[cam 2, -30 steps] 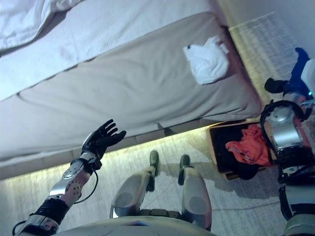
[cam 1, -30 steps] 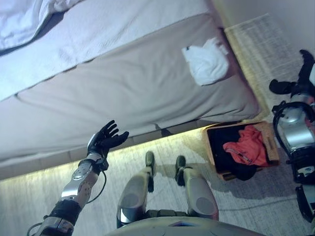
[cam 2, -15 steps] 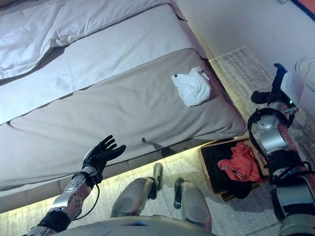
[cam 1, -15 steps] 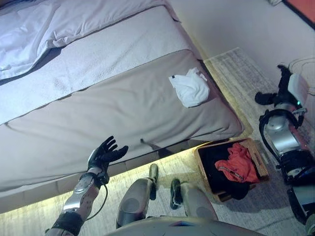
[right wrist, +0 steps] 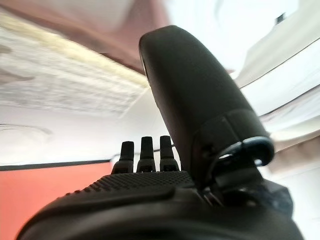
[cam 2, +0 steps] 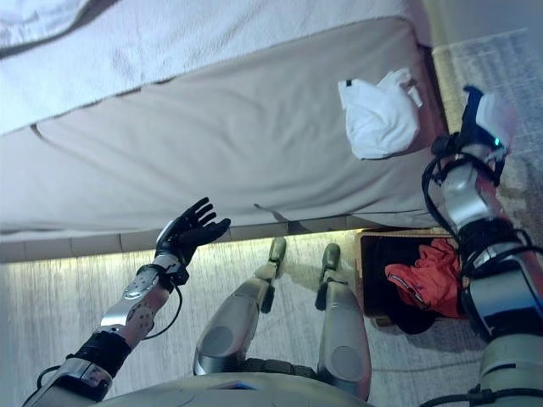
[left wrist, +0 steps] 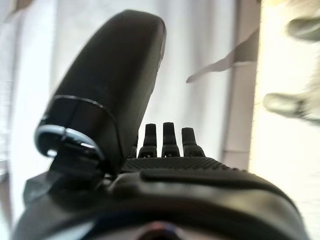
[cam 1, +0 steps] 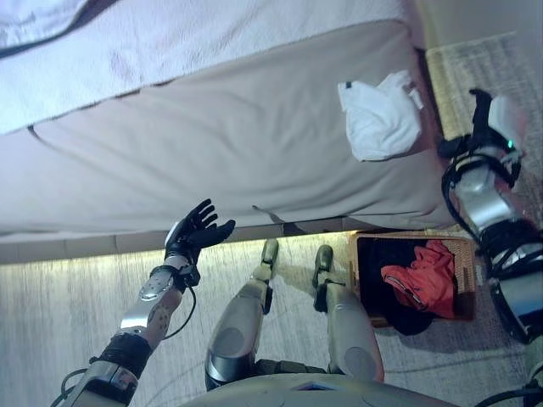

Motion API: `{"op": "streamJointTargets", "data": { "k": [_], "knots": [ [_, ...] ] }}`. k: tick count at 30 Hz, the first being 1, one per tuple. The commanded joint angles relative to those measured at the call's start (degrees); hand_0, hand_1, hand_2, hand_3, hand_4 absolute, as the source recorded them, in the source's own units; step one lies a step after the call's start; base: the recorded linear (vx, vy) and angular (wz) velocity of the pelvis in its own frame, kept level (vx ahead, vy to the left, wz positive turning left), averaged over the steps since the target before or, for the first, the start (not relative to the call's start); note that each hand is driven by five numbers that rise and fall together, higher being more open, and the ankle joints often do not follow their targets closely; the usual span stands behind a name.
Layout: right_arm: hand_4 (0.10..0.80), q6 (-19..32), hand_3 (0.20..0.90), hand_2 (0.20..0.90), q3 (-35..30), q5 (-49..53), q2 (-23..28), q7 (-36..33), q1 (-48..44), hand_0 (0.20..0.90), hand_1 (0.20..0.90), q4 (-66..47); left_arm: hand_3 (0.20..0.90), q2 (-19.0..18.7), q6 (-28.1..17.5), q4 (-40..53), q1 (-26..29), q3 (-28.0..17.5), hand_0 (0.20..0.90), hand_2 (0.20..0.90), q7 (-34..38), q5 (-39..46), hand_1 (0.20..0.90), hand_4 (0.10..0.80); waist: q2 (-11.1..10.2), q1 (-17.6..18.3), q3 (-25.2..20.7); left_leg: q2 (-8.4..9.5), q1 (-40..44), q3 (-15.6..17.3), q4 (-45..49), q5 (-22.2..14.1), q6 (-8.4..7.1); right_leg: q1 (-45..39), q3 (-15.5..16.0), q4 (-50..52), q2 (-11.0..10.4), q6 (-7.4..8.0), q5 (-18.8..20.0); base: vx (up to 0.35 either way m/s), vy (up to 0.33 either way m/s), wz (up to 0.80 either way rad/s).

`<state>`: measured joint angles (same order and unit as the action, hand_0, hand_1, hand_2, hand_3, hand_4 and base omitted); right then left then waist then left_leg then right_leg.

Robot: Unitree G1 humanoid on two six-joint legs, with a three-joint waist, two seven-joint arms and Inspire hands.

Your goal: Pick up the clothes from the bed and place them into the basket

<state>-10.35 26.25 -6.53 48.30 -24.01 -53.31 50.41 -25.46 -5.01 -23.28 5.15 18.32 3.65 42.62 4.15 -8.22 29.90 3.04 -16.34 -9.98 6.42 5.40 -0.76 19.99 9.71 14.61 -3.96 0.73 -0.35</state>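
bed (cam 1: 212,144) | white garment (cam 1: 379,120) crumpled, long axis along bed's end edge

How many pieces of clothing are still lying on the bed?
1: a white garment near the bed's right end, close to its front edge. A red garment already lies in the basket on the floor; dark clothes may lie beneath it.

The bed (cam 1: 212,144) runs past the frame's top and left edges; the basket (cam 2: 366,280) is almost fully in view beside the right arm.
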Motion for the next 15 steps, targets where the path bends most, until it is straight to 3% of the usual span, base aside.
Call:
{"op": "streamJointTargets", "data": {
  "k": [1, 9, 10, 15],
  "knots": [
    [0.800, -0.5, 0.900, 0.900, 6.4, 2.3, 8.2, 0.2, -13.1, 0.900, 0.900, 2.3, 0.900, -4.2, -7.0, 7.7, -1.0, -1.4, 0.900, 0.900, -0.8, 1.1, 0.900, 0.800, 0.5, -3.1, -1.2, 3.13, -2.9, 1.3, 8.4, -7.7, 1.78, 0.3, 1.0, 4.7, -2.0, -0.03, -4.1, -0.040, -0.090, 0.23],
    [0.800, -1.0, 0.900, 0.900, 10.9, 3.3, 8.3, 2.9, -22.6, 0.900, 0.900, 9.3, 0.900, -5.6, -8.1, 11.6, -3.2, -1.2, 0.900, 0.900, -1.8, 2.1, 0.900, 0.800, 2.6, -5.6, -0.1, 4.63, -12.5, 0.5, 13.0, -7.7, 2.14, 9.9, 2.9, 10.9, -2.3, -1.29, -5.7, -0.017, -0.069, 0.21],
    [0.800, -0.7, 0.900, 0.900, 11.3, 4.0, 8.3, 3.8, -23.3, 0.900, 0.900, 10.0, 0.900, -5.9, -8.4, 12.5, -4.3, -1.3, 0.900, 0.900, -1.8, 2.6, 0.900, 0.800, 2.8, -6.0, -0.1, 4.68, -13.5, 0.7, 14.9, -9.6, 2.01, 10.9, 2.5, 12.7, -2.3, -1.06, -7.5, 0.042, -0.084, 0.19],
    [0.800, -1.8, 0.900, 0.900, 12.2, 7.1, 8.3, 8.2, -24.7, 0.900, 0.900, 9.6, 0.900, -7.0, -9.8, 16.5, -7.0, -2.8, 0.900, 0.900, -2.3, 4.5, 0.900, 0.800, 4.3, -7.1, -0.1, 4.93, -19.6, 0.8, 17.8, -9.6, 1.95, 17.1, 2.7, 17.9, -2.3, -1.87, -9.3, -0.020, -0.055, 0.15]
  ]
}}
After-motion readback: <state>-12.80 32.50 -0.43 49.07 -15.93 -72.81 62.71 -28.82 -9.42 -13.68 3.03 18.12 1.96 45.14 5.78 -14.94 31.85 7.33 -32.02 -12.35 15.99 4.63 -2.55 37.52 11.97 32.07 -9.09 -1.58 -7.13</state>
